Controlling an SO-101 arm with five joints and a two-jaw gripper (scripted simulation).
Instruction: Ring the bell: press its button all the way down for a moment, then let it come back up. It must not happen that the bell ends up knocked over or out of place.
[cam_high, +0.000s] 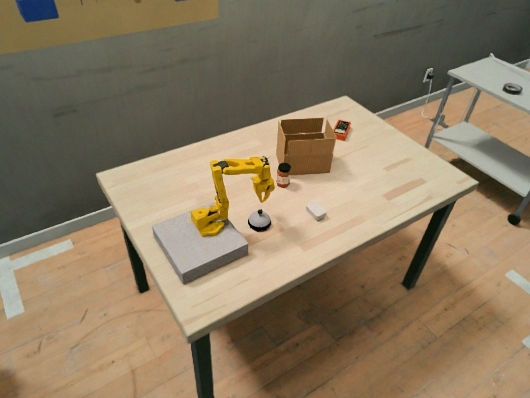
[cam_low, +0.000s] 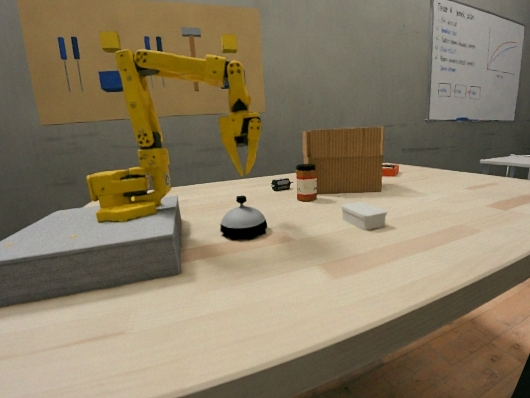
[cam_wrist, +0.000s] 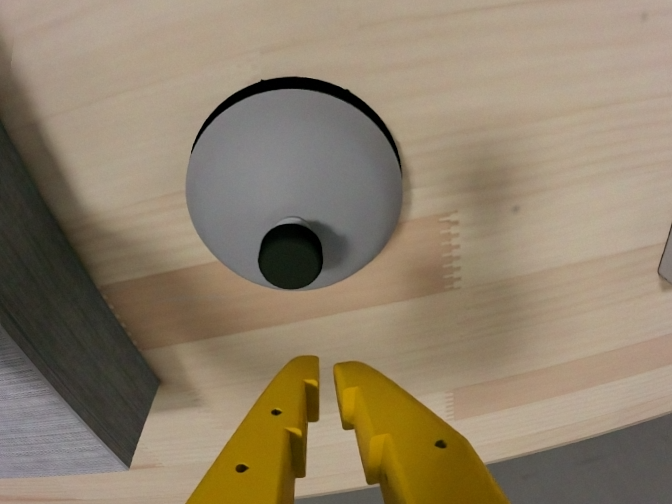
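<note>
The bell is a grey dome on a black base with a small black button on top. It stands upright on the wooden table, just right of the grey base block. It also shows in the exterior view and fills the upper middle of the wrist view. My yellow gripper points straight down, hanging a short way above the button and not touching it. Its fingers are shut with nothing between them. It also shows in the top view.
A grey block carries the arm's base, left of the bell. A spice jar, a cardboard box and a small black part stand behind. A white box lies to the right. An orange device sits by the cardboard box.
</note>
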